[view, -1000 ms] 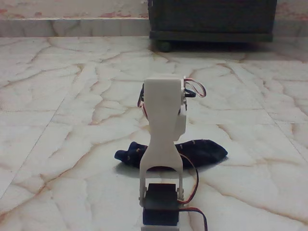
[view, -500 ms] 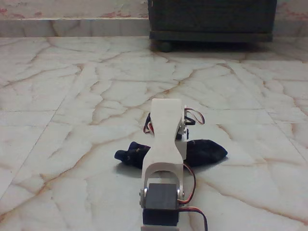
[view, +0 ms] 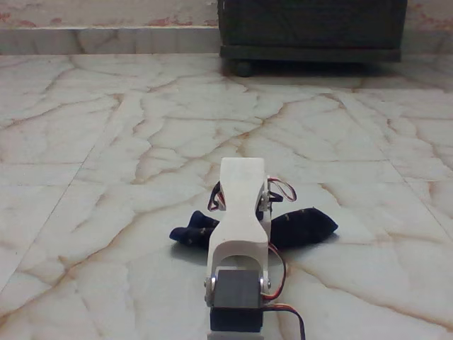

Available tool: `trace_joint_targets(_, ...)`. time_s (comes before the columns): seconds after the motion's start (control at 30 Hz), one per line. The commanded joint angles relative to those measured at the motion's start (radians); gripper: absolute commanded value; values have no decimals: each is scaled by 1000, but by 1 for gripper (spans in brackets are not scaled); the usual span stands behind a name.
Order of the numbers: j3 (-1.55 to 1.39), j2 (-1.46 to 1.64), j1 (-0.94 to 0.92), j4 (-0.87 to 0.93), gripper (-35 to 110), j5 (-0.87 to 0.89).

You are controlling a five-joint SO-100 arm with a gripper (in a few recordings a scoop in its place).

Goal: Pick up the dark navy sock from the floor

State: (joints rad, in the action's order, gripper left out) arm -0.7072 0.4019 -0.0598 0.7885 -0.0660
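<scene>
The dark navy sock lies stretched left to right on the floor, a little below the middle of the fixed view. Its left end is bunched, and tiny light specks show on the right part. The arm's white upper link leans forward and low over the sock's middle and covers it. Dark wrist parts and red-white wires peek out on either side of the link. The gripper's fingers are hidden behind the link, so their state and any contact with the sock cannot be made out.
A dark cabinet on a small wheel stands at the back, right of centre, against a low stone skirting. The arm's black base servo sits at the bottom edge. Open marble tiles spread left and right of the sock.
The arm has folded forward and down, so its white link sits lower over the sock. The sock's right end has shifted slightly to the right.
</scene>
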Motion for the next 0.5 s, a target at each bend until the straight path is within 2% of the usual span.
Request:
trace_joint_targets(0.0,20,29,-3,-9,0,-26)
trace_joint_targets(0.33,-442,365,12,-176,0,-127)
trace_joint_targets(0.47,-704,549,23,-322,0,-235)
